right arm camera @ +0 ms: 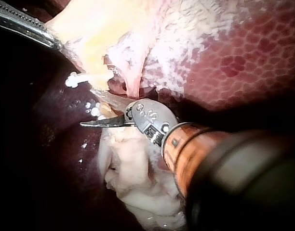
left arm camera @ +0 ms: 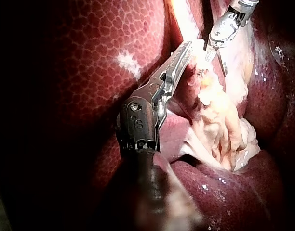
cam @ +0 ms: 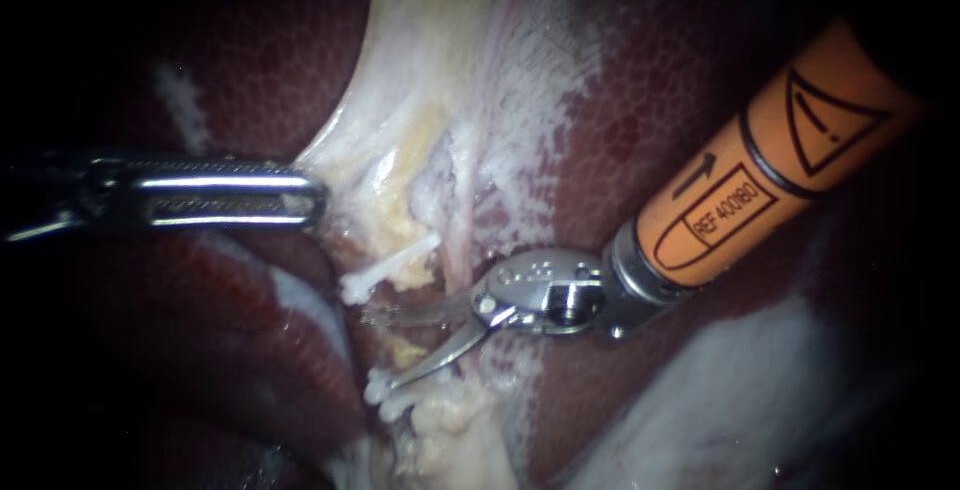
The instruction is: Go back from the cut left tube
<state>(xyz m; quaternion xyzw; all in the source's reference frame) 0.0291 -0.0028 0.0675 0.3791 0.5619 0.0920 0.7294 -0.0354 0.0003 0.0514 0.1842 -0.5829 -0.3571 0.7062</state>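
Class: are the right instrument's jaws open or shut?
Open. In the endoscope view the right instrument shows a clear gap between its two thin jaws, and they grip nothing.

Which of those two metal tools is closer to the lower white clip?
Right. The right instrument, jaws open, sits beside the lower white clip, one tip nearly touching it; the left instrument grips pale tissue farther off.

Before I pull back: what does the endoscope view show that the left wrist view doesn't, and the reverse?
Endoscope only: white clips on both sides of the gap, and the right instrument's orange shaft. Left wrist only: the left instrument side-on, toothed jaws shut on pale tissue. Both: both instruments' tips, the right one's jaws open, and the liver.
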